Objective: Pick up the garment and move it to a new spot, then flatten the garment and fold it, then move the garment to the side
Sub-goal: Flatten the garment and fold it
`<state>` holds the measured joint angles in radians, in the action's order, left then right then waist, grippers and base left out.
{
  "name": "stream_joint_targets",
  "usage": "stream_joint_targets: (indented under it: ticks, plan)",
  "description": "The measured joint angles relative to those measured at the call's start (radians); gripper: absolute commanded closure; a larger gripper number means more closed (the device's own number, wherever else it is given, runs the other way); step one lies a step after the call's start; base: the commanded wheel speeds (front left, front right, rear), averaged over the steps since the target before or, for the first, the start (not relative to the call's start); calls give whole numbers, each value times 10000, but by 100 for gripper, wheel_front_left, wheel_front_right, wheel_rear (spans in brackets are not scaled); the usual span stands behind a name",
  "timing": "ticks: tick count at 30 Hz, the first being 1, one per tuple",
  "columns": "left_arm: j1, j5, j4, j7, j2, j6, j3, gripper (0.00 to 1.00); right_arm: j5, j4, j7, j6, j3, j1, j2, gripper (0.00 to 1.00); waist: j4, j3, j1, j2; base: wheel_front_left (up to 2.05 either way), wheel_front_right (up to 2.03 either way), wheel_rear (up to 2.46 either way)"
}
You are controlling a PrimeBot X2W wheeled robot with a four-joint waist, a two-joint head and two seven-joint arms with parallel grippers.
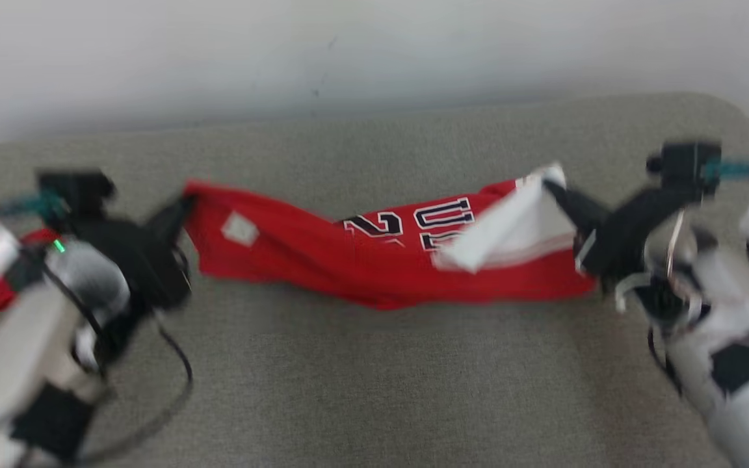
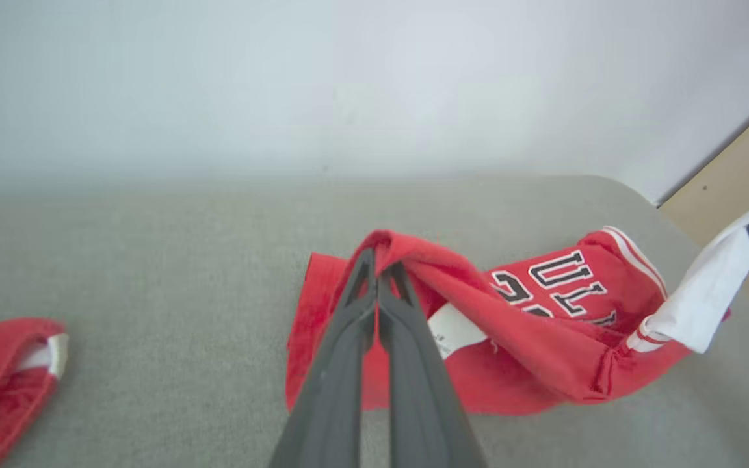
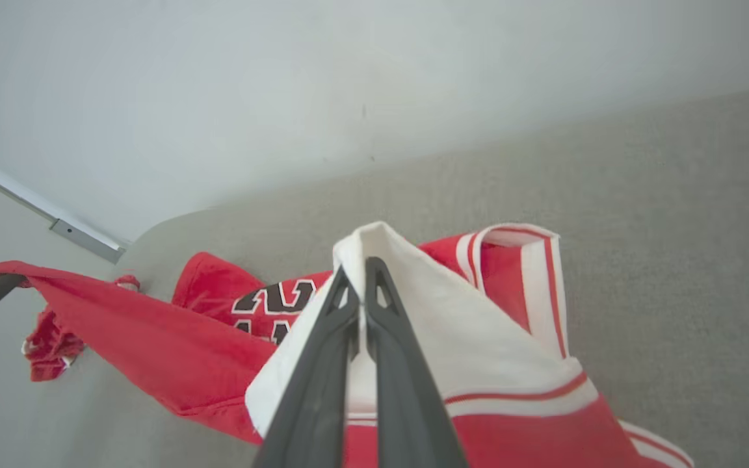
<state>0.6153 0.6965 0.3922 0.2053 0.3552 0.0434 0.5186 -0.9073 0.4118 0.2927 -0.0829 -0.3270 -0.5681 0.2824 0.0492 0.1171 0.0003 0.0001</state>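
The left pincer (image 2: 381,263) is clamped on its red edge, the right pincer (image 3: 363,265) on its white trim — the garment (image 1: 322,260) sags between them onto the bench (image 1: 374,390). It looks light and limp — corners likely hold best.

red garment (image 1: 322,257) stretched between left pincer (image 1: 183,205) and right pincer (image 1: 553,188), over grey cushion (image 1: 374,383)

My head camera looks down over the grey surface (image 1: 374,390), both wrist cameras closely facing the shared garment (image 2: 530,364)
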Motion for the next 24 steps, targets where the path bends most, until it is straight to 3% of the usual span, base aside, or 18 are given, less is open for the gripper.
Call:
stream_joint_targets:
  ticks: [4, 8, 11, 13, 15, 18, 24]
  plan:
    - [2608, 257, 1227, 686, -98, -115, -767, 100, 309, 1200, 506, 456, 136, -3158, -336, 100, -128, 531, 1, 1, 0, 0, 0]
    - [5661, -144, 1513, 545, -203, -222, -1193, 100, 658, 1444, -384, 917, 1020, -6379, -616, 100, -246, 1087, 2, 1, 0, 0, 0]
    - [7254, -489, 953, -198, -332, -316, -1601, 100, 669, 993, -1258, 663, 1266, -7801, -686, 100, -298, 1521, 0, 0, 0, 0, 0]
    - [7454, -625, 265, -587, -194, -268, -1753, 100, 648, 433, -1827, 499, 1526, -8026, -677, 100, -307, 1819, -1, 0, 0, 0, 0]
    - [7171, -621, 54, -1034, -134, -280, -1873, 100, 669, 259, -2178, 75, 1457, -7778, -541, 100, -303, 2103, -1, 0, 0, 0, 0]
    - [5324, -224, 320, -1672, -362, -244, -2033, 100, 639, 399, -2516, -332, 1137, -5957, -420, 100, -270, 2414, 1, 1, 0, 0, 0]
    - [232, 263, 886, -2288, -1045, -242, -1254, 100, 364, 587, -2989, -330, 813, -293, -180, 100, -220, 2165, -5, 1, 0, 0, 0]
